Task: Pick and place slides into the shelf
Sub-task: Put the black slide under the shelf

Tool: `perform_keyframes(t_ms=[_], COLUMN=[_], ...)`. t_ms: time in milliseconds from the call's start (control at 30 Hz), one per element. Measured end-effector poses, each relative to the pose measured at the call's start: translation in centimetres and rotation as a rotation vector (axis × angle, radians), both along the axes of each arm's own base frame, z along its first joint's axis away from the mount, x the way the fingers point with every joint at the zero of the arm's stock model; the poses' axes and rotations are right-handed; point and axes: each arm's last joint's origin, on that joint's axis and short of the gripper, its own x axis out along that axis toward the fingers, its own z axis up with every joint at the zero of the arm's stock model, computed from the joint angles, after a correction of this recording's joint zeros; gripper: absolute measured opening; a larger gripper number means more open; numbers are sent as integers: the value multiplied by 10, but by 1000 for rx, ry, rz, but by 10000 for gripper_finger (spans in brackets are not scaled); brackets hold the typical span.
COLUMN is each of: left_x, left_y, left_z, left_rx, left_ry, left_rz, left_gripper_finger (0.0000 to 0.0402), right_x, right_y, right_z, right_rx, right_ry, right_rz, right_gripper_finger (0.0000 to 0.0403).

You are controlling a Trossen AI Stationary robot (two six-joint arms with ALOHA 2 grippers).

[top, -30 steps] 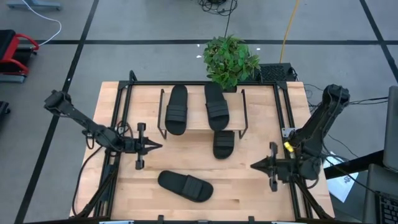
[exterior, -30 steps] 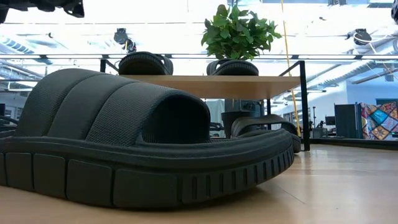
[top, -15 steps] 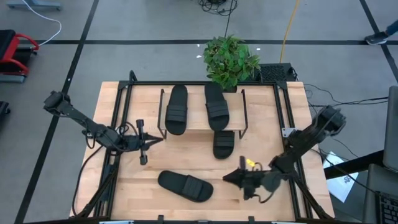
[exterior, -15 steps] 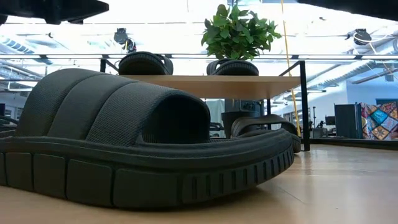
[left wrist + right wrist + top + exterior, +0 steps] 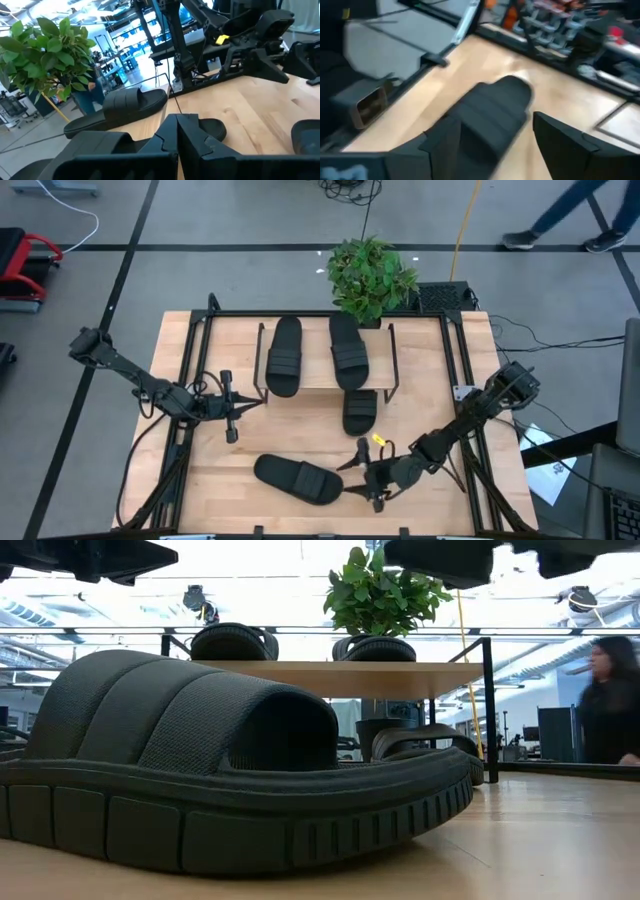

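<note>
Nearest edge of the surface [image 5: 420, 370]: one loose slide [image 5: 297, 478] lies flat, toe end toward the right pincer [image 5: 352, 477], which stands spread wide just beside it, nothing between the fingers [image 5: 568, 142]. Mid-surface: left pincer [image 5: 246, 411] clenched tight, empty, hovering just left of the shelf [image 5: 325, 385]. A third slide [image 5: 359, 410] lies half under the shelf's front edge. Two slides [image 5: 284, 356] rest side by side on the shelf plank. Potted plant [image 5: 370, 277] behind. A person [image 5: 607, 700] stands beyond the surface.
</note>
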Motion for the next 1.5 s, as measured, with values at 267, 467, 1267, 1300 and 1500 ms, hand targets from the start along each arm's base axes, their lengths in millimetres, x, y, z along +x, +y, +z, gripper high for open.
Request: perform_keyframes(t_ms=[267, 467, 1267, 1300, 1500], left_x=[0, 0, 0, 0, 0], left_y=[0, 0, 0, 0, -1], left_z=[0, -1, -2, -2, -2], left_rx=[4, 6, 8, 7, -10], left_ry=[5, 10, 20, 20, 18], left_rz=[-1, -1, -8, -11, -26], left_gripper_finger=[1, 1, 1, 1, 1], right_x=[9, 21, 59, 60, 60], right_y=[-4, -2, 10, 11, 11], right_z=[-6, -19, -43, -42, -41], right_rx=[-138, -155, -190, -191, -200], right_ry=[78, 101, 107, 104, 99], right_rz=[-43, -13, -32, -31, -25], right_gripper_finger=[248, 247, 247, 247, 247])
